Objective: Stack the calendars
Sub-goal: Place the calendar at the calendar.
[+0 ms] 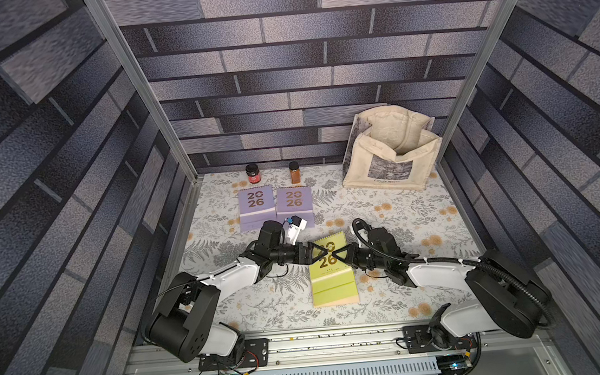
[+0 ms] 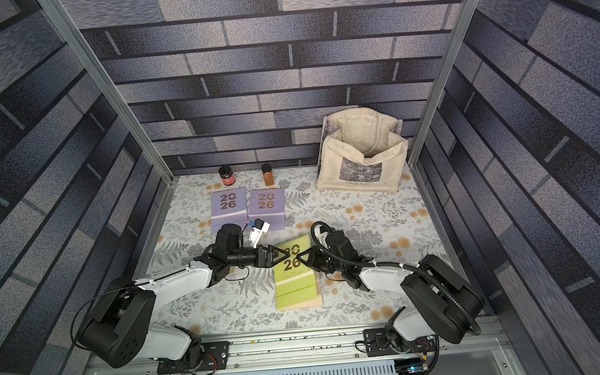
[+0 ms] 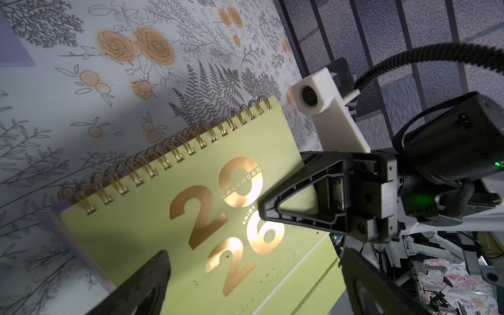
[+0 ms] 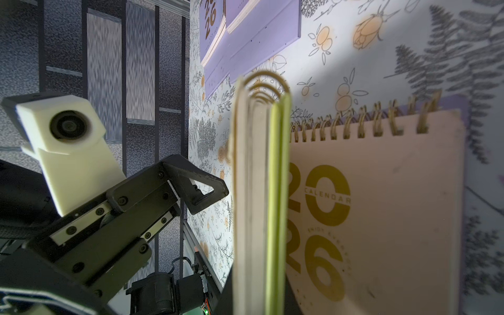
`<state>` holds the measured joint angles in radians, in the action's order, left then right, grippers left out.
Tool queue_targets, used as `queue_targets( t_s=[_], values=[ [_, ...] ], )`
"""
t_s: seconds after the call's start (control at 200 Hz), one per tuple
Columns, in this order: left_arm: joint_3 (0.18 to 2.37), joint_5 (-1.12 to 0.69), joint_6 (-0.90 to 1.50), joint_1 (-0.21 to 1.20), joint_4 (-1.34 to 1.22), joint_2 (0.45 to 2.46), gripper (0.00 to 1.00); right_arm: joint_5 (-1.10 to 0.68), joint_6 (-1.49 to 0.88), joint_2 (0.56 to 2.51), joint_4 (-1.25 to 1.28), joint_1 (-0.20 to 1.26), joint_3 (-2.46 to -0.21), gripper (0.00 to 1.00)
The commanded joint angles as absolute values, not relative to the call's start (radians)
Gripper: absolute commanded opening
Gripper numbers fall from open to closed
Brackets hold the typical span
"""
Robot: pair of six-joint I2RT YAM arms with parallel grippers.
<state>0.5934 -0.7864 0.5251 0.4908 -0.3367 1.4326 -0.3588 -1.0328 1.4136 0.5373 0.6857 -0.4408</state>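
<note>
My right gripper (image 1: 336,256) (image 4: 259,294) is shut on the right edge of the yellow-green calendar (image 1: 331,277) (image 2: 295,280) (image 3: 163,218). In the right wrist view that calendar (image 4: 278,191) shows edge-on, raised over a peach calendar (image 4: 381,204). A lavender edge (image 4: 465,103) peeks out under the peach one. In both top views a peach strip (image 1: 336,301) (image 2: 316,300) shows at the near end. My left gripper (image 1: 319,252) (image 3: 255,253) stands open at the yellow-green calendar's left edge, with nothing between its fingers. Two lavender calendars (image 1: 256,206) (image 1: 294,203) lie flat side by side at the back left.
A cream tote bag (image 1: 392,166) stands open in the back right corner. A dark red-labelled jar (image 1: 253,173) and a spice jar (image 1: 294,172) stand against the back wall, behind the lavender pair. Walls close in three sides; a metal rail (image 1: 321,340) runs along the front.
</note>
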Motion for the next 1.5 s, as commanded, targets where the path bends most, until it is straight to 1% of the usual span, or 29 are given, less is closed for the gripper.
queue_targets(
  t_s=[0.0, 0.676, 0.947, 1.152, 1.407, 1.498],
  values=[
    [0.621, -0.805, 0.519, 0.497, -0.356, 1.443, 1.0, -0.317, -1.045, 1.424, 0.521, 0.683, -0.412, 0.0],
    [0.612, -0.794, 0.52, 0.515, -0.365, 1.526, 1.0, -0.309, -1.05, 1.422, 0.505, 0.682, -0.401, 0.0],
    [0.612, -0.781, 0.522, 0.522, -0.365, 1.557, 1.0, -0.302, -1.044, 1.417, 0.47, 0.684, -0.41, 0.26],
    [0.613, -0.775, 0.521, 0.521, -0.362, 1.575, 1.0, -0.303, -1.04, 1.413, 0.458, 0.684, -0.413, 0.39],
    [0.603, -0.763, 0.519, 0.522, -0.356, 1.57, 1.0, -0.292, -1.007, 1.392, 0.369, 0.682, -0.447, 0.5],
    [0.601, -0.758, 0.517, 0.521, -0.35, 1.569, 1.0, -0.279, -0.992, 1.373, 0.323, 0.682, -0.459, 0.56]
  ],
)
